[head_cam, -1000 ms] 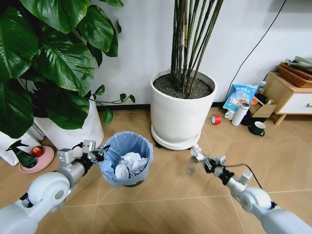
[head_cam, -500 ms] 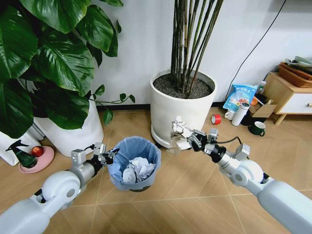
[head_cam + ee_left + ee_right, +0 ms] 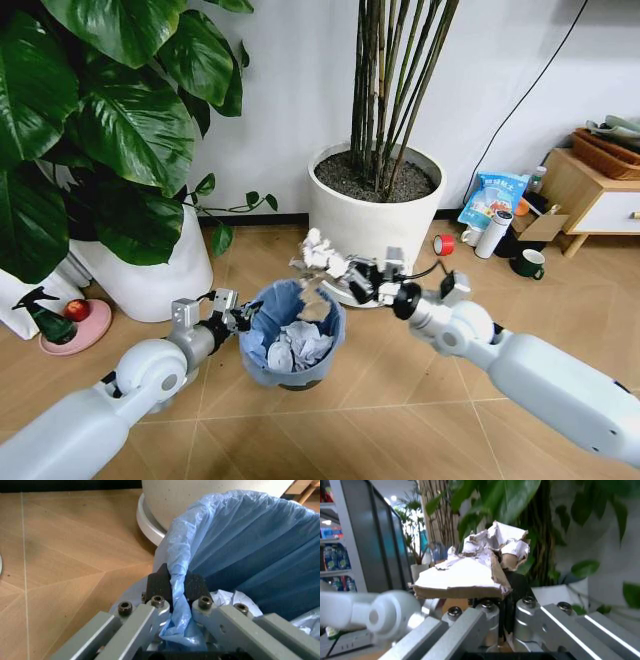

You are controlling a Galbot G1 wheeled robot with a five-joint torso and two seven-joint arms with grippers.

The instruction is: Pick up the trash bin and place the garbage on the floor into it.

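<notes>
The left gripper (image 3: 232, 313) is clamped on the left rim of the trash bin (image 3: 292, 345), holding it on the floor, while the right gripper (image 3: 332, 268), clamped on torn cardboard garbage (image 3: 318, 256), is above the bin's far edge.

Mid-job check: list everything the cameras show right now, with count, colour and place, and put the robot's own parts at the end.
trash bin: one, black with a light blue liner, on the floor in front of the robot, rim pinched by the left end effector.
paper balls: several, white, inside the bin.
torn paper scrap: one, white and brown, held above the bin.
plant pots: two, white, against the wall.
red tape roll: one, on the floor to the right.
white bottle: one, beside the tape.
green mug: one, near the wooden cabinet.
pink dish: one, far left, with a spray bottle.
left end effector: closed on the liner rim.
right end effector: gripping the scrap.
</notes>
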